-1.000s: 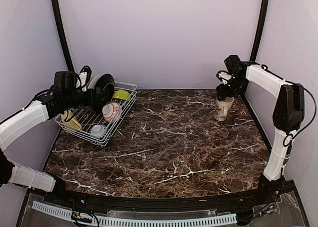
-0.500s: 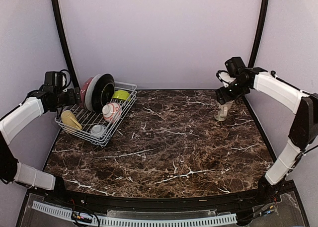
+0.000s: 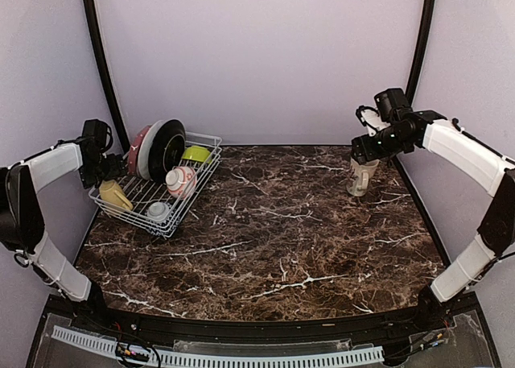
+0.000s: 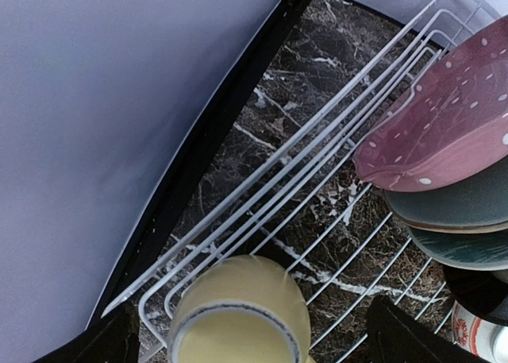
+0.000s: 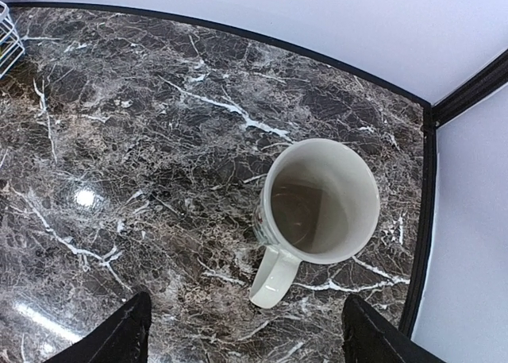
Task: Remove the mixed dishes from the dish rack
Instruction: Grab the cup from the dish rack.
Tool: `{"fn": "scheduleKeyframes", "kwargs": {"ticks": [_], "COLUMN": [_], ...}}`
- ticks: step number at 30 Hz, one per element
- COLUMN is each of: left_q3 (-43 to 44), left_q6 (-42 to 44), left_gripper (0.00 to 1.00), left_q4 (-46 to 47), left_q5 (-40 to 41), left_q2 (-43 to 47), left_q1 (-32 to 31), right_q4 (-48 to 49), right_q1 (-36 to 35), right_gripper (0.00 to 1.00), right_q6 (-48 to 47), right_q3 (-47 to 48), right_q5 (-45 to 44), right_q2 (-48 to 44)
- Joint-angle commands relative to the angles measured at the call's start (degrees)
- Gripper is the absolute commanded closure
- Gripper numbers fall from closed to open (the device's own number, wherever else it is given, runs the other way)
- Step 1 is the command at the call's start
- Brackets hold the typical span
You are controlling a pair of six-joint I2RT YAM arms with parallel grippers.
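Left fingers (image 4: 103, 343) spread wide, empty, above yellow mug (image 4: 238, 315) lying in dish rack (image 4: 333, 129); descent may snag wires or nudge leaning plates (image 4: 452, 117). Right fingers (image 5: 131, 331) open over cream mug (image 5: 321, 200), upright on worktop (image 5: 119, 140), far corner

Dark marble tabletop (image 3: 282, 247), pale lilac walls (image 3: 257, 54)

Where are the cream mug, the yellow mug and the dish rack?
cream mug (image 5: 321, 212), right wrist view, on its inside wall.
yellow mug (image 4: 250, 287), left wrist view, on its side.
dish rack (image 3: 145, 192), top external view, on its bare wire floor.
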State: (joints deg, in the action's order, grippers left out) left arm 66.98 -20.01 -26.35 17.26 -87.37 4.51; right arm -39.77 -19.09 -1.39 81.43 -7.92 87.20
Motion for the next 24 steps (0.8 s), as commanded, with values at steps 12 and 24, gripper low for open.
{"fn": "scheduleKeyframes", "kwargs": {"ticks": [12, 24], "left_q3": [3.48, 4.96], "left_q6": [-2.18, -1.0], "left_gripper": [0.06, 0.12], "left_q4": [-6.08, -6.77], "left_q5": [-4.58, -8.13], "left_q2": [-6.28, -9.65], "left_q1": [1.52, 1.66], "right_q4": [0.05, 2.69], "right_q1": [-0.42, -0.68], "right_gripper": [0.19, 0.17], "right_q6": [3.31, 5.08], "right_q3": [-0.36, -2.78], "right_q5": [3.22, 5.86], "right_q2": [-4.09, -5.99]}}
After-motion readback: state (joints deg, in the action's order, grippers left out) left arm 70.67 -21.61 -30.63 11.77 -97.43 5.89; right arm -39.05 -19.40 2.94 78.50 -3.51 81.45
